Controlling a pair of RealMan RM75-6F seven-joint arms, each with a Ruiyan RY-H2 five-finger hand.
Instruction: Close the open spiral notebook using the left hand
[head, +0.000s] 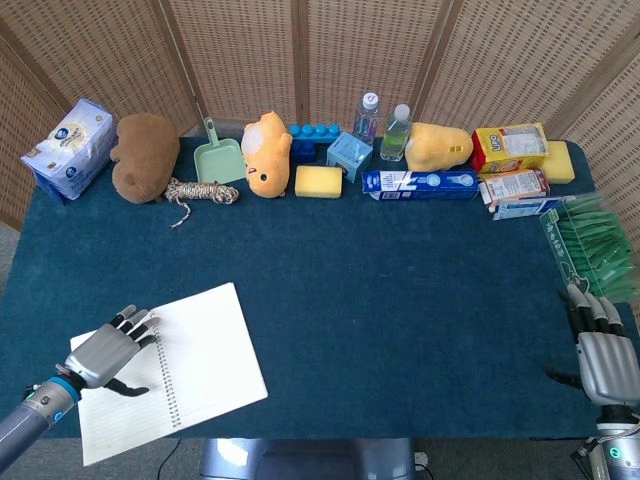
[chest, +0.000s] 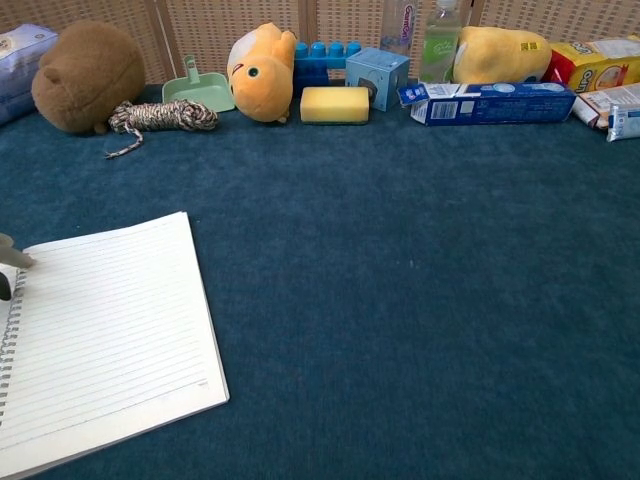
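While the notebook (head: 175, 370) lay open near the front left corner of the blue table (head: 400, 270), we saw our left hand (head: 105, 355) over its left page, fingers spread and pointing toward the spiral, holding nothing. Whether the palm touched the paper we could not tell. From the chest camera only a fingertip showed at the left edge, beside the lined right page. Our right hand (head: 600, 355) hovered above the front right corner, fingers fairly straight and close together, empty, well apart from the notebook. Along the back edge stood a brown plush toy (head: 143, 156), a coil of rope (head: 197, 192), a green dustpan (head: 217, 156), an orange plush toy (head: 266, 152), a yellow sponge (head: 319, 181) and two bottles (head: 382, 125).
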